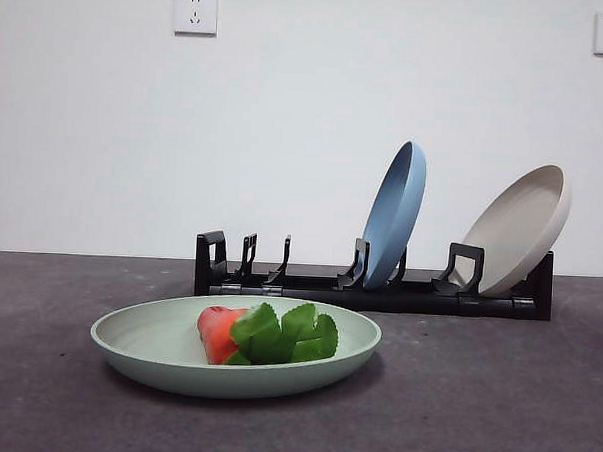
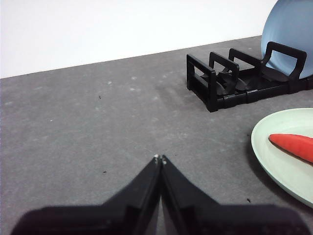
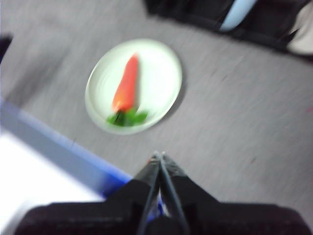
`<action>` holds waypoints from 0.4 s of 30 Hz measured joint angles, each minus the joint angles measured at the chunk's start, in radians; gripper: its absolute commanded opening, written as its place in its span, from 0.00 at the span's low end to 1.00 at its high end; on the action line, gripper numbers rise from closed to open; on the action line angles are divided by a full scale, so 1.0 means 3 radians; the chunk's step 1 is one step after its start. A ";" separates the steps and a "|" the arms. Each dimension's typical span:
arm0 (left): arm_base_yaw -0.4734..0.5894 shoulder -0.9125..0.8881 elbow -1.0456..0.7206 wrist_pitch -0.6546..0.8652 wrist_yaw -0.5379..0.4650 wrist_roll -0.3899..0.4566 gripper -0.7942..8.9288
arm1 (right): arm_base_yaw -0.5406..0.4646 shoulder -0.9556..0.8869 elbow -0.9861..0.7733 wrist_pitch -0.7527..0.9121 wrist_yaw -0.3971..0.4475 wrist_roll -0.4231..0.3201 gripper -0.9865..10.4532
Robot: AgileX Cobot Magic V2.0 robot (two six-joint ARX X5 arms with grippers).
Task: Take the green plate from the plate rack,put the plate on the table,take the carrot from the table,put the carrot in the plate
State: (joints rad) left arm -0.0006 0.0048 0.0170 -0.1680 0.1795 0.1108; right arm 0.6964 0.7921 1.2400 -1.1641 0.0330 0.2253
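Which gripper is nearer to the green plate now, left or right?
Left, it seems. The left gripper is held over the table beside the green plate; the right gripper is raised above and back from it.

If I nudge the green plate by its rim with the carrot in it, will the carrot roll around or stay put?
Probably rolls a little. The carrot looks round and tapered and lies loose in the green plate, so a jolt would likely swing it in an arc. Its leaves spread wide and should damp that. The raised rim would likely keep it inside. The plate sits flat on the table, so it should slide, not tip.
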 measured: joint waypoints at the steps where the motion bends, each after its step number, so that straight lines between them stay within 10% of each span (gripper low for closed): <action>1: 0.0000 0.0000 0.0000 0.0000 0.0000 0.0000 0.08 | -0.0135 -0.0058 -0.0025 0.0140 -0.0014 -0.0038 0.09; 12: 0.0000 0.0000 0.0000 -0.0001 0.0001 0.0000 0.08 | -0.1797 -0.1104 -0.1420 0.1968 -0.0998 -0.0595 0.09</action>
State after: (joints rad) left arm -0.0006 0.0048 0.0170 -0.1684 0.1799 0.1108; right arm 0.1574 0.4610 0.8139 -0.5735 -0.2665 0.0467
